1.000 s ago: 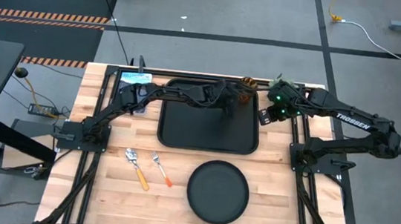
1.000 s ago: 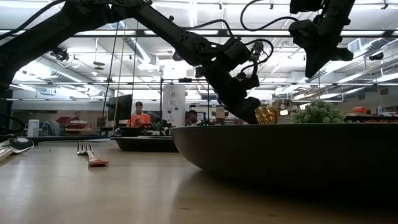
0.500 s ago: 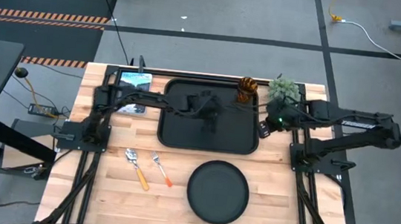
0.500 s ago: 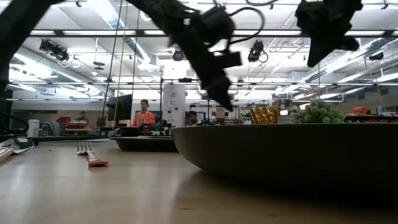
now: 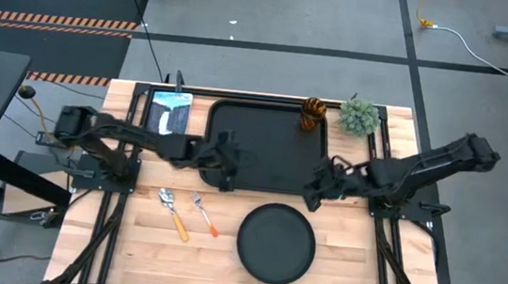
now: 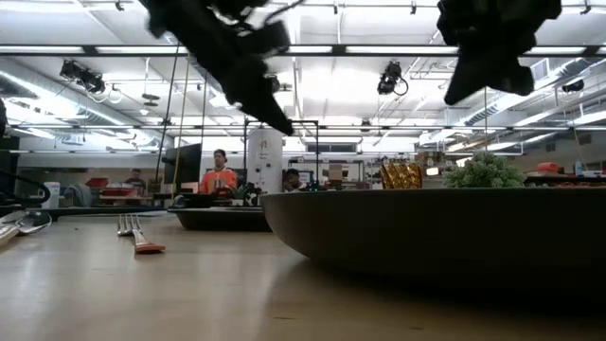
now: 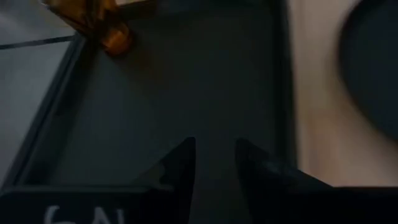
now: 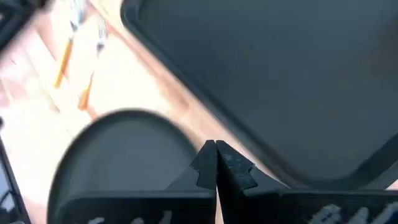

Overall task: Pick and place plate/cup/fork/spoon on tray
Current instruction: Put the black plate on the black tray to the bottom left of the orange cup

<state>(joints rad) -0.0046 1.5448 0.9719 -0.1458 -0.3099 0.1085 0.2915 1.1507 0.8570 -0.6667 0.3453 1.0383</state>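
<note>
The amber cup stands upright in the far right corner of the black tray; it also shows in the left wrist view. The round black plate lies on the table near the front edge. The spoon and fork lie on the table to its left. My left gripper is open and empty above the tray's near left part. My right gripper is shut and empty over the tray's near right corner.
A small green plant stands at the far right beside the tray. A blue-and-white card lies to the tray's far left. In the low view the plate's rim fills the foreground, and people sit in the room behind.
My left gripper has drawn back from the cup toward the table's left and near side and has risen. The cup stays upright on the tray. My right gripper has gone from beside the plant toward the near edge, to the tray's near right corner.
</note>
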